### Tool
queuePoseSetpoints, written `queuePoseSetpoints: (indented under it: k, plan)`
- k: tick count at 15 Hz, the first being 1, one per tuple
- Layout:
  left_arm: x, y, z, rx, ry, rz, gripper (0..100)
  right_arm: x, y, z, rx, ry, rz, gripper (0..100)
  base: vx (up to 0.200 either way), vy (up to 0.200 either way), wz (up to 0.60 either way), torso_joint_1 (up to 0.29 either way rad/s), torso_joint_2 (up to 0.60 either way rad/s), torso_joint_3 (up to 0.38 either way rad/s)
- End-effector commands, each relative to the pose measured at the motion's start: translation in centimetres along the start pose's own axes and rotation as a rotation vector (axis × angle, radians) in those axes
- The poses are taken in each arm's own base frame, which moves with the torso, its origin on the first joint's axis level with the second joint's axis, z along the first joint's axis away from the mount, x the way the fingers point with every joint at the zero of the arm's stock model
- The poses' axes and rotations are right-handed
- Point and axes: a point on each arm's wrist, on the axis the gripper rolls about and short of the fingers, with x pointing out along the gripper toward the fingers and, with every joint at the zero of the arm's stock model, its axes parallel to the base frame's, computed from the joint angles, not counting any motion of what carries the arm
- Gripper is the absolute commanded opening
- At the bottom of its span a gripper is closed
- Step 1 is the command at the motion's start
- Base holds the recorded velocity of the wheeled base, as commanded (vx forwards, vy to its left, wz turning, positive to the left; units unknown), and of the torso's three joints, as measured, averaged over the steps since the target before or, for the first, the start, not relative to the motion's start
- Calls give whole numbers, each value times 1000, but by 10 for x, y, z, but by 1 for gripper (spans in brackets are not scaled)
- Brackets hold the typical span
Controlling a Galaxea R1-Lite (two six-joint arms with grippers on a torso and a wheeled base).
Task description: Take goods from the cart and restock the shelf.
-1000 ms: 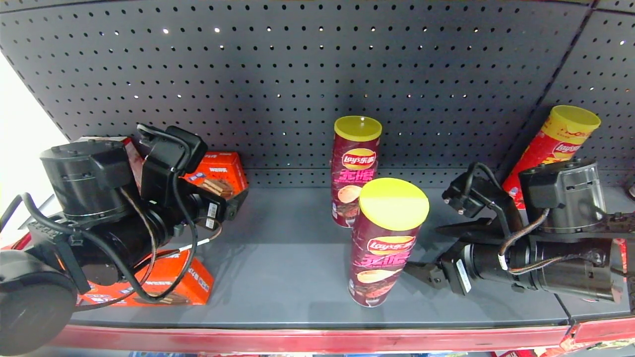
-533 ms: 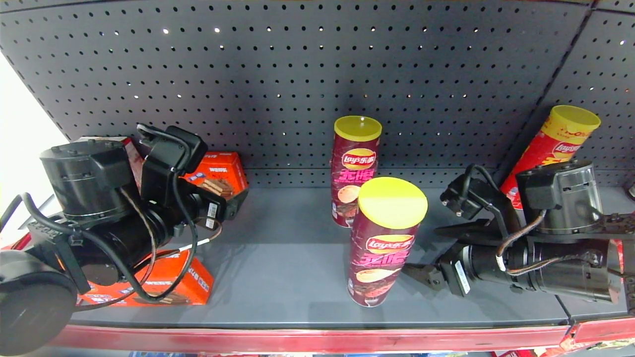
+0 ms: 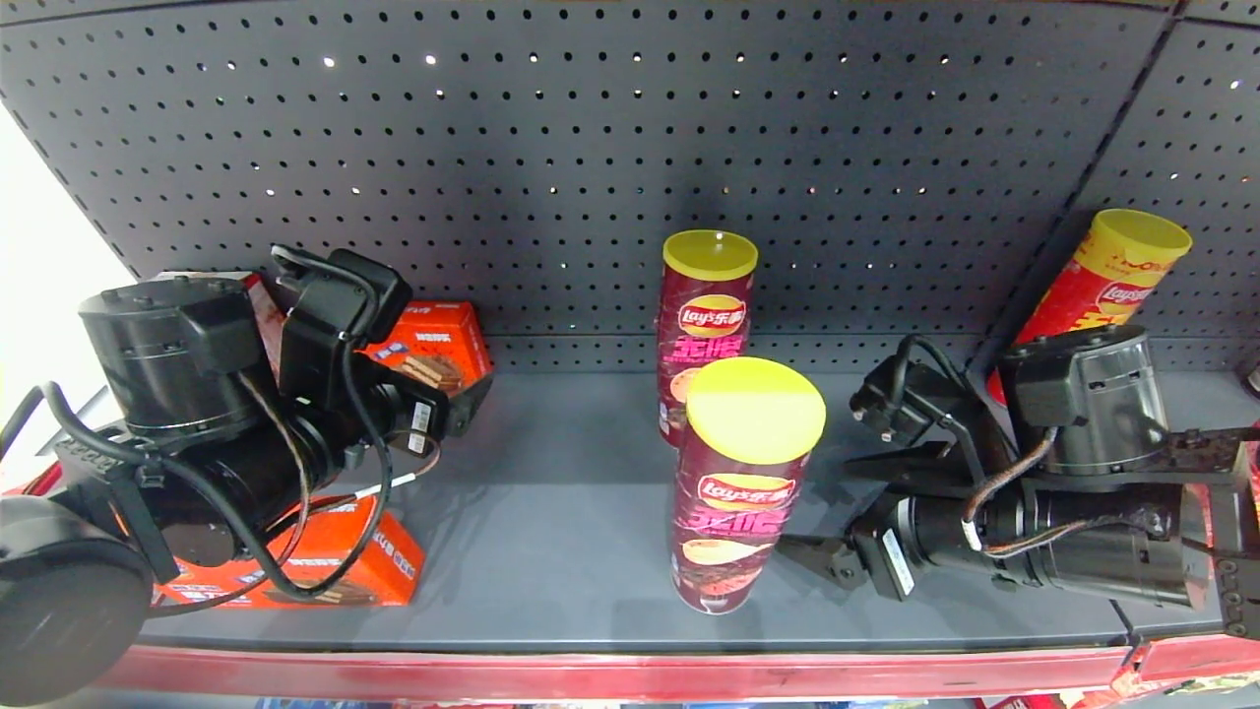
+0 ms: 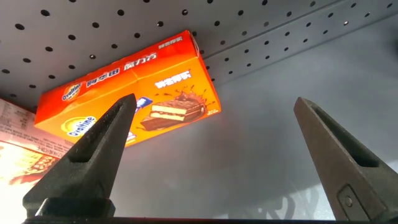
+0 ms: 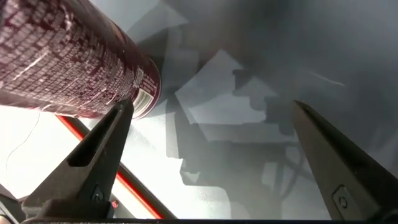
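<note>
Two maroon chips cans with yellow lids stand on the grey shelf [image 3: 561,512]. The front can [image 3: 738,492] overlaps the back can [image 3: 707,295] by the pegboard. My right gripper [image 3: 825,504] is open just right of the front can, low by its base. In the right wrist view the can [image 5: 68,62] lies against the outer side of one finger [image 5: 99,155], with bare shelf between the fingers of the right gripper [image 5: 211,106]. My left gripper [image 3: 471,409] is open at the shelf's left. It faces an orange biscuit box [image 4: 130,93], and nothing lies between the left gripper's [image 4: 214,102] fingers.
A second orange box [image 3: 345,561] lies near the front edge under my left arm. A red chips can [image 3: 1102,281] leans at the back right. The pegboard wall [image 3: 591,148] closes the back. A red strip [image 3: 591,675] marks the shelf's front edge.
My right arm has moved left, and the front maroon can has shifted left with it, now overlapping the back can. The left arm has not moved.
</note>
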Motion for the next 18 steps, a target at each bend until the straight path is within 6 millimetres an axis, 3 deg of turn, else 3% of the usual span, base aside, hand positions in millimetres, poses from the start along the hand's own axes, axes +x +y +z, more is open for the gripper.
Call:
queuePoseSetpoints:
  k: [1, 7, 18]
  plan:
    - [0, 0, 0, 0, -2, 2, 100, -2, 0, 0, 0, -4, -2, 100, 0, 0, 0, 0, 0, 0]
    - [-1, 0, 1, 1, -3, 1, 100, -12, 1, 3, -4, -29, 0, 100, 0, 0, 0, 0, 0, 0]
    - [-1, 1, 3, 1, -10, 5, 100, 5, 1, 10, -5, -22, 5, 100, 0, 0, 0, 0, 0, 0]
